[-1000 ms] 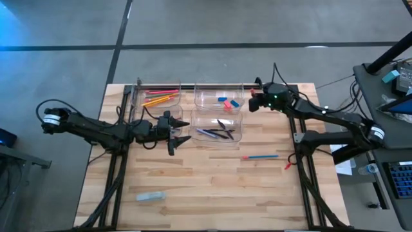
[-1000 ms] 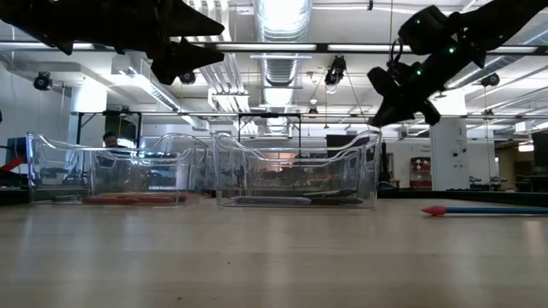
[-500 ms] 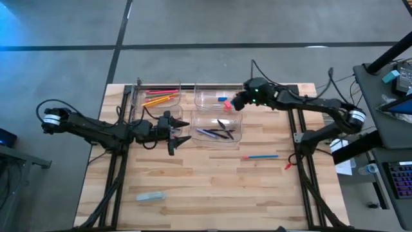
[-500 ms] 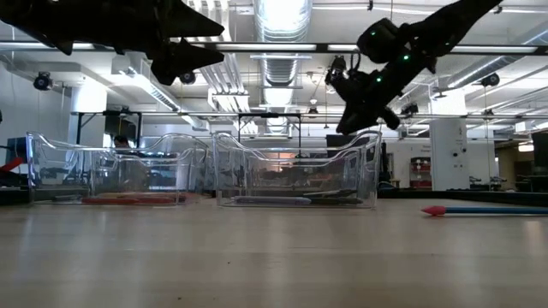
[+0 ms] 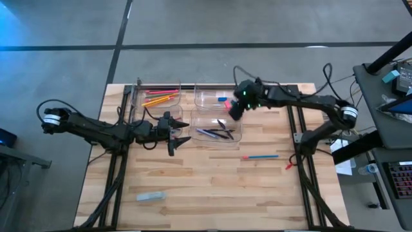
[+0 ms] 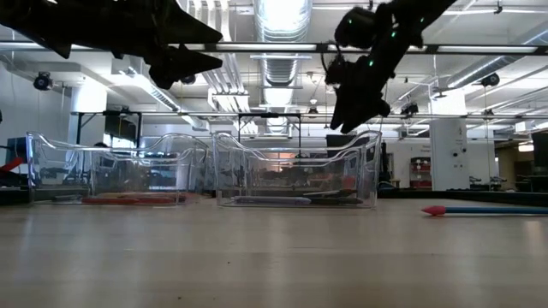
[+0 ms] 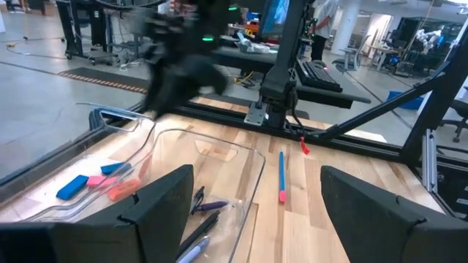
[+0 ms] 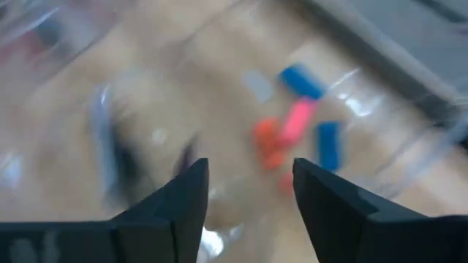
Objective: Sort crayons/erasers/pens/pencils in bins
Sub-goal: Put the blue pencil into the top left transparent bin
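Note:
My right gripper hangs open, slanting down, over the far right bin. In that bin lie blue erasers, a pink piece and an orange-red eraser; nothing is between the fingers. The near right bin holds dark pens. The far left bin holds orange and yellow pencils. My left gripper waits open and level, just left of the pens' bin.
A blue pencil with a red tip lies on the table right of the bins. A small red piece lies near the right edge. A pale block sits near the front left. Bare wood stretches across the near half.
My right gripper has swung from just right of the far right bin toward the left, ending above it, and it has tipped farther downward.

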### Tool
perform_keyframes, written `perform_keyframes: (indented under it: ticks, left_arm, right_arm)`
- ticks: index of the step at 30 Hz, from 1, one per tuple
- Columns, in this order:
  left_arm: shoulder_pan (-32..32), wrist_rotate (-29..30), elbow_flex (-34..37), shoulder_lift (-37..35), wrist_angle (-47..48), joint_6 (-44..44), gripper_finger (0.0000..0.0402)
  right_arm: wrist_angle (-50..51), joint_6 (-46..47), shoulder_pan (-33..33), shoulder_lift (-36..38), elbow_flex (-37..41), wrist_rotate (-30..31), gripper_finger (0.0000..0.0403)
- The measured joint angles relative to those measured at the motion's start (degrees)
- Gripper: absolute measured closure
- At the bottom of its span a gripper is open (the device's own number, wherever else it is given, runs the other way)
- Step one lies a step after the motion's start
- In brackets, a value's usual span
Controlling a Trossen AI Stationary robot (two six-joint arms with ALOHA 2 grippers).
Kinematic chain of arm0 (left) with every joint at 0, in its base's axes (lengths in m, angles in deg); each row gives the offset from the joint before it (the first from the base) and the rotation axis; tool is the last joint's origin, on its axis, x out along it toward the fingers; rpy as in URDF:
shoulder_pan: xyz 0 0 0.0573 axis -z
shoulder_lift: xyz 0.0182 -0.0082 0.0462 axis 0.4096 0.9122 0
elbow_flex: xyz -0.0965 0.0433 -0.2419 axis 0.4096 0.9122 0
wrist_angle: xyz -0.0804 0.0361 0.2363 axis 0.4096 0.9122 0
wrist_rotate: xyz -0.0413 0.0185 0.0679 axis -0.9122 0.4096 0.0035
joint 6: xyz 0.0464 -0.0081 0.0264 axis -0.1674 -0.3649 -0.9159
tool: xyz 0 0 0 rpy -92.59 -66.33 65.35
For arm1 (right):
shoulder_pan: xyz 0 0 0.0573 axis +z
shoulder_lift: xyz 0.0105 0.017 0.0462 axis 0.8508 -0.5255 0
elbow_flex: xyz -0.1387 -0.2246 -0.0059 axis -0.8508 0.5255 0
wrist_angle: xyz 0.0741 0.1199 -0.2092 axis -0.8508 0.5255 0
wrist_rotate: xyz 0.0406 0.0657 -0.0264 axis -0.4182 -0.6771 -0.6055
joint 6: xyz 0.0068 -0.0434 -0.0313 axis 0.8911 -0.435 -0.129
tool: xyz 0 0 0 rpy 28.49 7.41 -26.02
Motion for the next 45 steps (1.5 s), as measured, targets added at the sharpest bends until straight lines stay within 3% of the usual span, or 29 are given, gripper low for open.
perform_keyframes:
  ticks: [3,11,17,22,25,32,45]
  left_arm:
    - [0.00,0.00,0.00,0.00,-0.02,0.00,0.0119]
    - [0.02,0.00,0.00,0.00,-0.08,1.42,0.0119]
    - [0.09,-0.01,0.00,0.00,-0.47,2.82,0.0119]
    - [0.18,-0.04,0.00,0.00,-0.48,2.89,0.0119]
    - [0.20,-0.02,0.00,0.00,-0.57,2.89,0.0119]
    - [0.20,-0.04,0.00,0.00,-0.52,2.89,0.0119]
    - [0.20,-0.04,0.00,0.00,-0.50,2.84,0.0119]
  right_arm:
    - [4.75,-0.88,6.28,2.76,0.12,-0.89,0.0209]
    - [4.40,5.03,29.46,10.55,6.55,-0.04,0.0214]
    - [-3.60,9.03,46.46,10.44,13.55,9.73,0.0216]
    - [-7.74,9.15,54.53,8.49,18.21,17.45,0.0216]
    - [-7.64,11.12,56.15,7.12,19.86,20.91,0.0219]
    - [-8.37,18.12,54.06,6.21,24.97,21.26,0.0238]
    - [-23.24,18.70,48.44,6.14,35.44,20.57,0.0264]
